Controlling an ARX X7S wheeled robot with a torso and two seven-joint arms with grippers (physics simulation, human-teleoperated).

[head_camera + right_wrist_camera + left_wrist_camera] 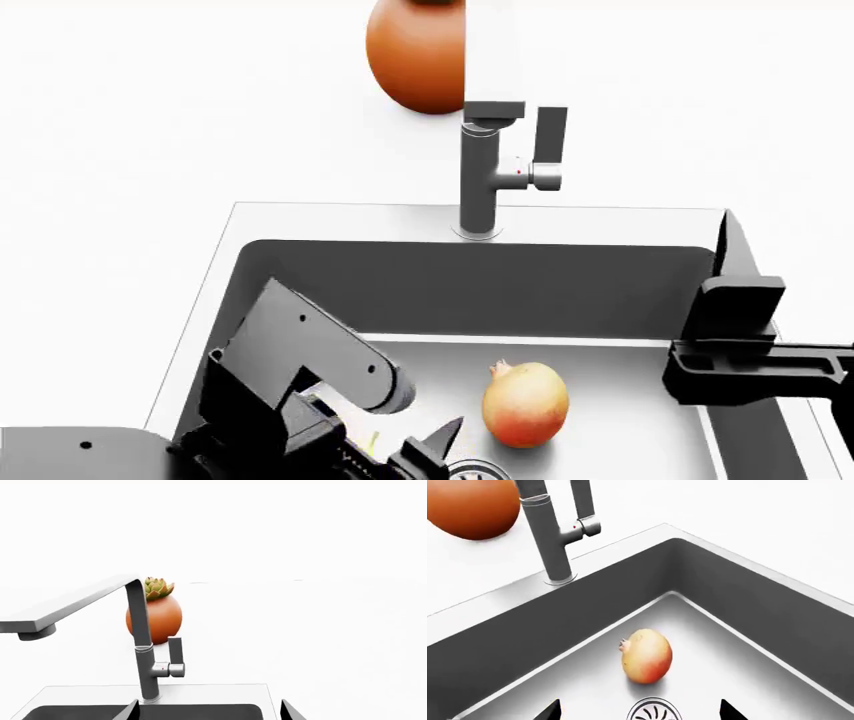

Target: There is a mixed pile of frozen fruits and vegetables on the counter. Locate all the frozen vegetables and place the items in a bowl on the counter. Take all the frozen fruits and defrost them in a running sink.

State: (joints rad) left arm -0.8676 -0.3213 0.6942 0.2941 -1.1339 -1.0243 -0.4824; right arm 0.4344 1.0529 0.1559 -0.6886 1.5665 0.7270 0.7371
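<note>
Looking through the left wrist view first: pomegranate (647, 656) lying on the floor of the sink (740, 600), just beside the round drain (654, 710), crown tip turned toward the faucet (550, 535). Left pincer (640, 711) showing only as two dark fingertips well apart, with nothing between them, hanging over the drain close to the fruit; probably just a release pose, since the fruit belongs in the basin for defrosting. No water seen from the spout. Orange pot (470, 505) standing on the white bench (747, 515) behind the faucet.

Turning to the head view: same pomegranate (525, 403) resting on the sink (467, 285) floor, in front of the faucet (487, 170). Left pincer (424, 455) low in the basin beside the fruit, not touching it. Right pincer (747, 350) hanging at the sink's right wall, nearer the lever handle (547, 150); fingers not readable from here. No carrot, eggplant, pear or bowl in view.

Ending with the right wrist view: right pincer (210, 709) spread wide and empty, aimed at the faucet (143, 655) and its lever handle (175, 657), likely lined up to start the water. Succulent plant (157, 587) topping the orange pot behind the faucet.

No brands, labels or writing legible anywhere.
</note>
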